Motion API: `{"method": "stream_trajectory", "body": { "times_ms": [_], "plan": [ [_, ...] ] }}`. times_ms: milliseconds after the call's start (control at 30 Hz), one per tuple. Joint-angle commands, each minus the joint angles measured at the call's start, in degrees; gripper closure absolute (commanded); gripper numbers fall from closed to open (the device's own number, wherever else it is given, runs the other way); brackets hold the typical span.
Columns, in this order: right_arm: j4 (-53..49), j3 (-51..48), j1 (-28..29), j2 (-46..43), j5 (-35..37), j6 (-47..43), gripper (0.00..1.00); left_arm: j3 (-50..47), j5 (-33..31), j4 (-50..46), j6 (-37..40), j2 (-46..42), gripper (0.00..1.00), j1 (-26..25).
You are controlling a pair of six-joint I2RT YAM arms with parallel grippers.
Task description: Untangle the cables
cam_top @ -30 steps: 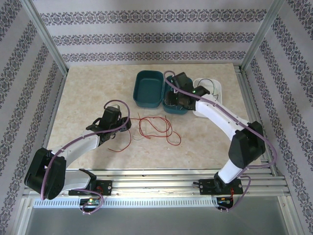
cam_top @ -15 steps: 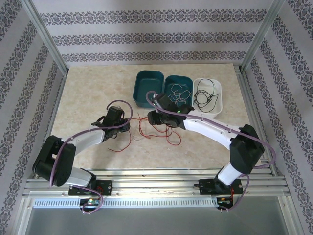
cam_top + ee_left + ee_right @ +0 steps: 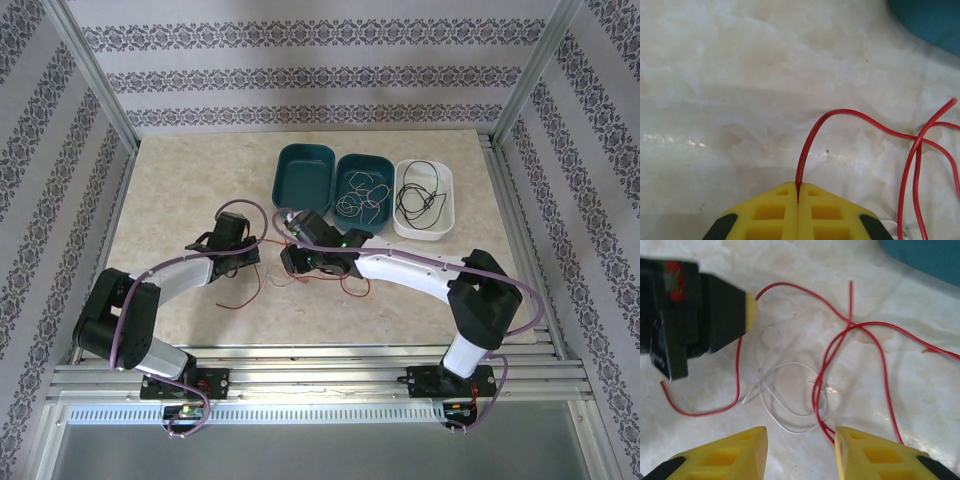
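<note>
— Cables (image 3: 816, 385) lie tangled at the middle of the table (image 3: 180, 190). What's new?

— Left gripper (image 3: 798, 196) has just clamped one red strand (image 3: 809, 142). Right gripper (image 3: 801, 440), jaws apart, has swung over the knot. Pulling apart can probably begin.

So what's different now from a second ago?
The right end effector swung away from the trays, toward the left arm, and now hangs open over the tangled red cable and white cable. The left end effector closed and now pinches the red cable. The teal trays and white tray stayed put.
</note>
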Motion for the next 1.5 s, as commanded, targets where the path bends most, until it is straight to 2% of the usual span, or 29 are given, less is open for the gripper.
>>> {"method": "stream_trajectory", "body": {
  "times_ms": [0,267,367,533,1033,1200,1467],
  "plan": [
    [1.9,0.7,1.8,2.4,-1.4,-4.8,0.60,2.4,3.4,-1.6,4.0,1.1,0.97,2.1],
    [1.1,4.6,4.5,8.2,-0.9,-10.2,0.60,3.6,12.7,0.5,4.6,4.8,0.97,6.5],
    [-0.6,7.2,5.6,10.9,0.7,-12.7,0.60,4.7,14.4,1.3,4.7,6.2,0.97,7.0],
    [-5.5,13.0,6.9,16.0,5.5,-16.3,0.59,6.4,15.0,1.2,5.1,8.0,0.97,7.6],
    [-9.1,19.6,6.7,24.3,7.0,-17.3,0.50,6.6,15.2,-0.4,5.8,7.8,0.97,8.7],
    [-9.2,19.2,6.3,25.2,5.8,-16.6,0.51,6.4,14.8,-0.5,5.9,7.3,0.97,8.7],
    [-6.2,12.7,6.1,22.2,4.2,-15.8,0.53,6.1,13.5,-1.0,6.8,7.2,0.97,9.3]
  ]
}}
